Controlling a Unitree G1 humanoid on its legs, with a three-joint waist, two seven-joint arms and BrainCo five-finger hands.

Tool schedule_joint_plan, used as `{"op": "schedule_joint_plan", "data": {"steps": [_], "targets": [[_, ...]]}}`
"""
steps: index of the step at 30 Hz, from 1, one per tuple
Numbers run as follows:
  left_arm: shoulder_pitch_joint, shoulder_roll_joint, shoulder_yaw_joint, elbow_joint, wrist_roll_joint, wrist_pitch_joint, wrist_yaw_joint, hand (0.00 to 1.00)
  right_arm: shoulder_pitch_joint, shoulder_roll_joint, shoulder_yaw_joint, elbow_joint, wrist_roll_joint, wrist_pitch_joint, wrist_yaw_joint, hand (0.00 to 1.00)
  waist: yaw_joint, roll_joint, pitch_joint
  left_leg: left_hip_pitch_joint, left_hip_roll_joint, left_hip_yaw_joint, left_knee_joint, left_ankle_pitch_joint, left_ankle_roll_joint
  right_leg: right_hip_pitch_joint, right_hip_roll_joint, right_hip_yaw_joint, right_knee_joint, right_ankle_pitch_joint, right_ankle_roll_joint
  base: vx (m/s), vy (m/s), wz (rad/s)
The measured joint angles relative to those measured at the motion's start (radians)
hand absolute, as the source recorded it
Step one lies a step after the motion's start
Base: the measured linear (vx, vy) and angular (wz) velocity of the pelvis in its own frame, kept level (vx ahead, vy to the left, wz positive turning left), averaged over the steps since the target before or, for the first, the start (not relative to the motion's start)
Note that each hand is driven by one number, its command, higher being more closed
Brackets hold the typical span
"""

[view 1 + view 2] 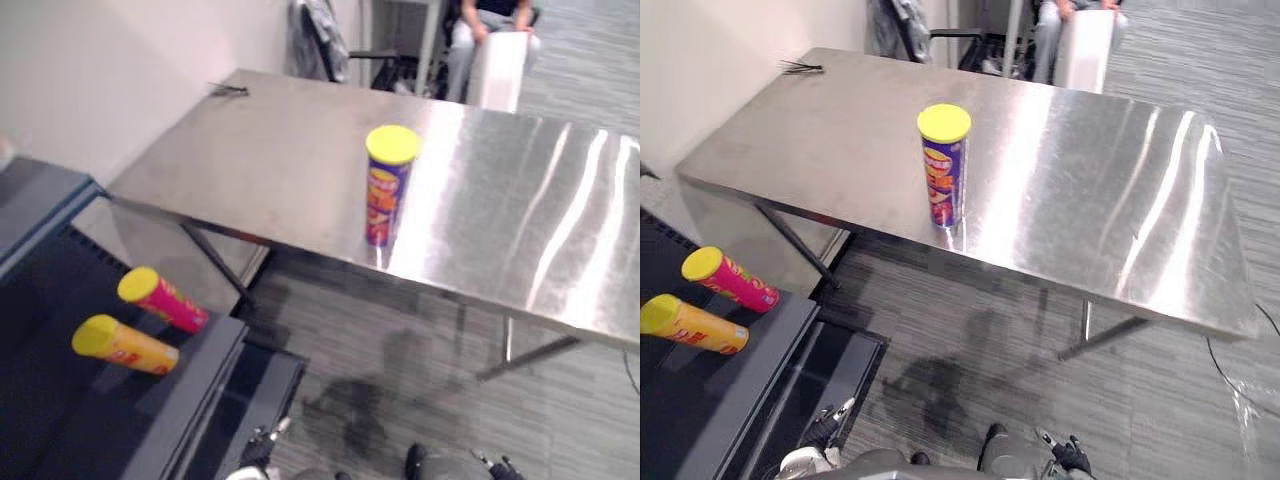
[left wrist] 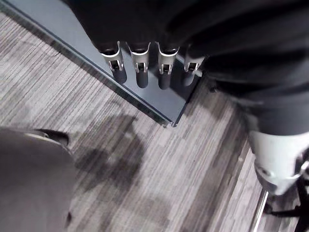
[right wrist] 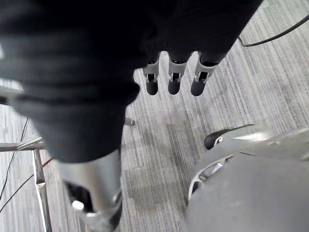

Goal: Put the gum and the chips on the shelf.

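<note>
— Where is the chips can (image 1: 388, 185)?
— Upright on the counter (image 1: 270, 150), well apart from both sets of fingers.
— And the hands?
— The left hand (image 2: 141, 65) hangs near the shelf (image 1: 195, 375) edge, fingers straight and released. The right hand (image 3: 175, 72) is likewise relaxed over the carpet (image 3: 159, 145), holding nothing.
— On the shelf?
— A pink can (image 1: 165, 298) and an orange can (image 1: 125, 345) stand side by side, away from the fingers.

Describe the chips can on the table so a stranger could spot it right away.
Find the long steel table. Near its front edge stands a tall chips can, upright and alone. Its purple body sets it apart from the pink can and orange can standing on the dark shelf to the left.
</note>
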Motion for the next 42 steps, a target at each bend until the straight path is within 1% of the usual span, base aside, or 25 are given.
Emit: {"op": "schedule_joint_plan", "data": {"steps": [1,2,3,4,5,6,7,9,10,12,13,14,16,20,24,26,29,30,32,34,35,37,38,40,42], "targets": [[0.0,0.003,0.0,-0.001,0.001,0.001,-0.003,0.0,-0.003,-0.002,0.0,0.007,0.0,0.0,-0.001,0.0,0.0,-0.004,-0.002,-0.015,0.016,0.042,-0.003,-0.029,0.001,0.027,-0.012,-0.014,-0.01,-0.004,-0.007,0.07,-0.028,0.71],[0.0,0.001,-0.001,-0.002,0.001,0.001,-0.003,0.0,-0.005,-0.007,-0.003,0.008,0.0,0.0,-0.001,0.0,-0.003,-0.002,-0.003,-0.014,0.035,0.077,-0.033,-0.022,-0.003,0.034,-0.016,-0.028,-0.009,-0.005,-0.008,0.05,-0.009,0.84],[0.002,-0.006,-0.005,-0.002,0.0,0.002,-0.005,0.0,-0.01,-0.018,-0.022,0.009,0.0,-0.001,-0.001,0.0,-0.004,0.009,-0.009,-0.014,0.084,0.155,-0.102,0.037,0.002,0.039,-0.017,-0.058,-0.009,-0.006,-0.006,0.02,0.034,0.55],[0.001,-0.005,-0.001,-0.009,-0.002,0.0,-0.004,0.0,-0.021,-0.019,-0.038,0.008,0.0,-0.001,-0.001,0.0,0.006,0.01,-0.015,-0.017,0.07,0.196,-0.1,0.055,0.019,0.041,-0.033,-0.062,-0.018,-0.008,-0.002,0.01,0.067,0.41],[0.002,-0.004,-0.002,-0.011,-0.002,0.001,-0.004,0.0,-0.022,-0.014,-0.037,0.008,0.0,-0.001,0.0,0.0,0.009,0.0,-0.02,-0.023,0.066,0.213,-0.095,0.058,0.019,0.041,-0.039,-0.063,-0.026,-0.008,-0.001,-0.01,0.092,0.11],[0.004,0.008,-0.003,-0.011,-0.001,0.003,-0.004,0.0,-0.023,-0.003,-0.038,0.008,0.0,-0.001,0.001,0.0,0.015,-0.015,-0.028,-0.029,0.06,0.238,-0.093,0.059,0.02,0.043,-0.044,-0.065,-0.042,-0.008,-0.001,-0.02,0.076,-0.04],[0.004,0.017,-0.001,-0.006,0.0,0.005,-0.003,0.0,-0.023,0.004,-0.039,0.009,0.0,-0.001,0.0,0.0,0.02,-0.024,-0.033,-0.03,0.053,0.247,-0.096,0.06,0.021,0.049,-0.046,-0.066,-0.064,-0.001,0.01,-0.02,0.067,-0.09],[0.005,0.021,0.001,-0.005,0.006,0.015,-0.003,0.0,-0.021,0.005,-0.048,0.026,0.003,0.0,0.0,0.0,0.019,-0.028,-0.036,-0.029,0.043,0.248,-0.101,0.064,0.025,0.064,-0.047,-0.066,-0.099,0.005,0.02,-0.02,0.038,-0.06],[0.005,0.02,0.005,-0.003,0.01,0.017,-0.002,0.0,-0.02,0.006,-0.068,0.026,0.003,0.001,-0.001,0.0,0.015,-0.025,-0.035,-0.029,0.039,0.251,-0.109,0.073,0.025,0.066,-0.048,-0.065,-0.111,0.012,0.031,-0.03,0.02,-0.04],[0.006,0.021,0.007,0.004,0.017,0.02,-0.002,0.0,-0.02,0.007,-0.088,0.025,0.013,0.001,-0.002,0.0,0.003,-0.024,-0.036,-0.021,0.035,0.252,-0.141,0.094,0.024,0.067,-0.046,-0.066,-0.122,0.015,0.035,-0.05,-0.005,0.01],[0.011,0.022,0.011,0.004,0.017,0.023,-0.001,0.0,-0.019,0.007,-0.095,0.026,0.028,0.001,-0.002,0.0,-0.002,-0.023,-0.036,-0.01,0.035,0.253,-0.171,0.111,0.024,0.067,-0.041,-0.067,-0.126,0.017,0.033,-0.05,-0.03,0.01],[0.011,0.023,0.015,0.004,0.017,0.023,-0.001,0.0,-0.019,0.008,-0.102,0.025,0.035,0.001,-0.003,0.0,-0.002,-0.023,-0.036,-0.004,0.036,0.254,-0.182,0.118,0.023,0.067,-0.039,-0.067,-0.127,0.018,0.032,-0.05,-0.048,-0.04],[0.013,0.017,0.038,0.004,0.018,0.023,0.0,0.0,-0.017,0.005,-0.144,0.025,0.044,0.0,-0.011,0.0,-0.003,-0.019,-0.039,0.032,0.041,0.255,-0.257,0.156,0.02,0.072,-0.022,-0.071,-0.133,0.019,0.03,-0.07,-0.072,-0.01],[0.016,0.009,0.043,0.003,0.019,0.023,-0.001,0.0,-0.02,0.002,-0.197,0.025,0.055,0.0,-0.026,0.0,-0.002,-0.01,-0.045,0.049,0.054,0.27,-0.319,0.184,0.024,0.072,0.003,-0.079,-0.156,0.032,0.014,-0.06,-0.048,0.02],[0.023,0.011,0.044,0.002,0.027,0.023,-0.001,0.0,-0.033,-0.011,-0.283,0.023,0.126,0.0,-0.035,0.0,-0.001,-0.007,-0.047,0.055,0.056,0.282,-0.341,0.193,0.027,0.072,0.011,-0.068,-0.164,0.037,0.013,-0.06,-0.028,-0.08],[0.024,0.012,0.045,0.002,0.048,0.023,-0.001,0.0,-0.051,-0.042,-0.361,0.018,0.187,0.0,-0.051,0.0,-0.001,-0.004,-0.049,0.055,0.055,0.298,-0.342,0.191,0.027,0.065,0.014,-0.05,-0.168,0.038,0.013,-0.02,-0.002,-0.19],[0.028,0.014,0.045,0.003,0.048,0.023,-0.001,0.0,-0.079,-0.088,-0.445,-0.009,0.246,-0.002,-0.072,0.0,-0.003,0.001,-0.051,0.053,0.055,0.312,-0.342,0.191,0.026,0.054,0.019,-0.03,-0.168,0.041,0.012,0.02,-0.001,-0.18],[0.029,0.012,0.045,0.003,0.048,0.024,-0.001,0.0,-0.087,-0.111,-0.491,-0.038,0.28,-0.011,-0.083,0.0,-0.005,0.004,-0.053,0.056,0.056,0.315,-0.342,0.191,0.026,0.053,0.02,-0.027,-0.168,0.043,0.011,0.06,-0.011,-0.09],[0.032,0.01,0.045,0.002,0.048,0.024,-0.001,0.0,-0.092,-0.143,-0.541,-0.108,0.289,-0.025,-0.111,0.0,-0.005,0.01,-0.057,0.057,0.059,0.331,-0.342,0.19,0.025,0.051,0.023,-0.022,-0.168,0.043,0.011,0.06,-0.015,-0.12],[0.042,0.003,0.045,0.001,0.048,0.023,-0.001,0.0,-0.118,-0.184,-0.585,-0.238,0.307,-0.043,-0.152,0.0,-0.019,0.023,-0.063,0.054,0.059,0.339,-0.338,0.19,0.025,0.038,0.025,-0.01,-0.167,0.043,0.01,0.06,-0.018,-0.14],[0.045,0.003,0.045,0.001,0.049,0.023,-0.001,0.0,-0.13,-0.193,-0.594,-0.27,0.307,-0.051,-0.163,0.0,-0.023,0.025,-0.064,0.054,0.059,0.343,-0.337,0.19,0.025,0.036,0.025,-0.005,-0.166,0.043,0.01,0.04,-0.012,-0.18],[0.052,0.0,0.045,0.001,0.049,0.024,0.0,0.0,-0.165,-0.204,-0.627,-0.419,0.302,-0.082,-0.226,0.0,-0.028,0.031,-0.067,0.059,0.06,0.359,-0.337,0.19,0.025,0.036,0.028,0.007,-0.166,0.043,0.01,0.03,-0.014,-0.15],[0.052,-0.001,0.045,-0.001,0.049,0.024,0.0,0.0,-0.17,-0.204,-0.629,-0.456,0.302,-0.089,-0.239,0.0,-0.029,0.032,-0.067,0.059,0.06,0.36,-0.337,0.189,0.024,0.035,0.028,0.009,-0.166,0.043,0.01,0.01,-0.017,-0.11],[0.053,-0.009,0.045,-0.019,0.05,0.023,0.002,0.0,-0.185,-0.201,-0.631,-0.612,0.255,-0.103,-0.293,0.0,-0.028,0.034,-0.069,0.058,0.061,0.366,-0.337,0.188,0.022,0.027,0.03,0.019,-0.164,0.044,0.008,0.0,-0.016,-0.11],[0.053,-0.009,0.044,-0.019,0.052,0.023,0.005,0.0,-0.194,-0.199,-0.631,-0.713,0.189,-0.115,-0.336,0.0,-0.029,0.035,-0.07,0.055,0.061,0.371,-0.337,0.187,0.022,0.021,0.032,0.028,-0.164,0.046,0.007,-0.01,-0.013,-0.11]]}}
